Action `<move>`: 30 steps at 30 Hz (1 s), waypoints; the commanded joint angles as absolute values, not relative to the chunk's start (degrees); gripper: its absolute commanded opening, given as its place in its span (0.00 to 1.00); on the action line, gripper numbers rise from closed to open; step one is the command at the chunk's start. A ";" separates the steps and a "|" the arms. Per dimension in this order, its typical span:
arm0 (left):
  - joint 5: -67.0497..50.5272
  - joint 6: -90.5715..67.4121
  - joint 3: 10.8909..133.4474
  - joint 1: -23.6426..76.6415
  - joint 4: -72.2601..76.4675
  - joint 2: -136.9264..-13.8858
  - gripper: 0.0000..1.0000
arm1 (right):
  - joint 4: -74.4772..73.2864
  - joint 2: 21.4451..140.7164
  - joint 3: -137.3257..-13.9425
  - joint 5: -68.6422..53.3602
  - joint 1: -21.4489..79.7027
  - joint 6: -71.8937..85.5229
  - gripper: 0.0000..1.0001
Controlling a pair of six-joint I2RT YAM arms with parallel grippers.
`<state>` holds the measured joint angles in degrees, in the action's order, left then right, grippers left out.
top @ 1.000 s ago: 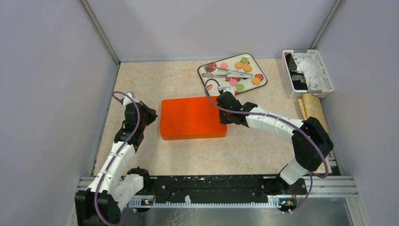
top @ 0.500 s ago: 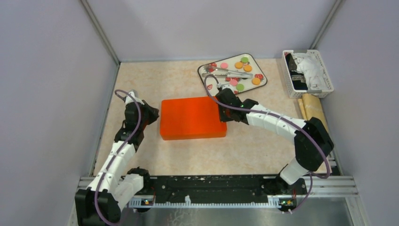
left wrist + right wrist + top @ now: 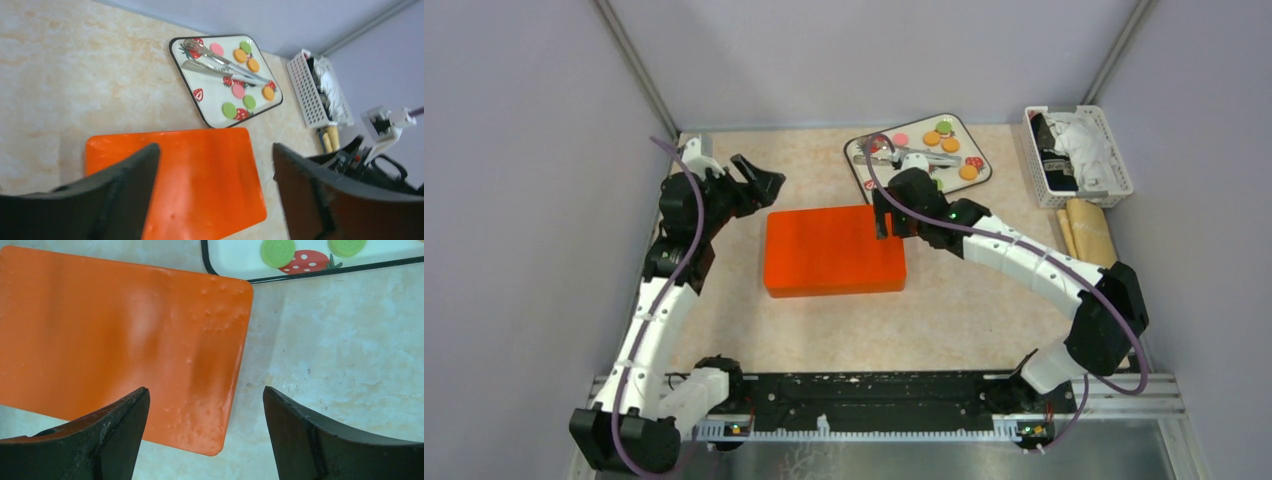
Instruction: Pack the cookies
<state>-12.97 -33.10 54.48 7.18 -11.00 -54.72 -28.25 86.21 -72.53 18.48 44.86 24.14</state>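
Observation:
The cookies (image 3: 950, 145), small orange, green and pink discs, lie on a white strawberry-print tray (image 3: 982, 150) at the back right, with metal tongs (image 3: 939, 157) across it. A closed orange box (image 3: 829, 250) sits mid-table. My left gripper (image 3: 762, 176) hangs open above the box's far left corner; in the left wrist view its fingers frame the box (image 3: 200, 185), with the cookies (image 3: 229, 109) beyond. My right gripper (image 3: 889, 225) is open over the box's right edge (image 3: 120, 330), nothing between its fingers. Two green cookies (image 3: 278, 251) show at the top of the right wrist view.
A white slotted basket (image 3: 1079, 155) with cloth and dark items stands against the right wall, and tan rolls (image 3: 1089, 225) lie in front of it. Purple walls enclose the table on three sides. Bare tabletop lies in front of the box.
Both grippers went from shut to open. The left arm rose and swung toward the back, off the box's left end. The right gripper lifted slightly off the box's right edge.

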 commanded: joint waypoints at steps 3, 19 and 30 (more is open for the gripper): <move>-19.66 -29.95 63.43 7.29 -16.07 -60.63 0.99 | -31.33 84.28 -76.18 26.75 45.35 24.27 0.86; -6.31 -27.35 58.95 8.09 -19.88 -61.83 0.99 | -30.48 78.79 -72.08 36.67 43.90 22.31 0.99; -9.82 -27.70 55.01 8.09 -15.75 -63.06 0.98 | -35.42 82.61 -74.15 41.71 43.92 26.23 0.99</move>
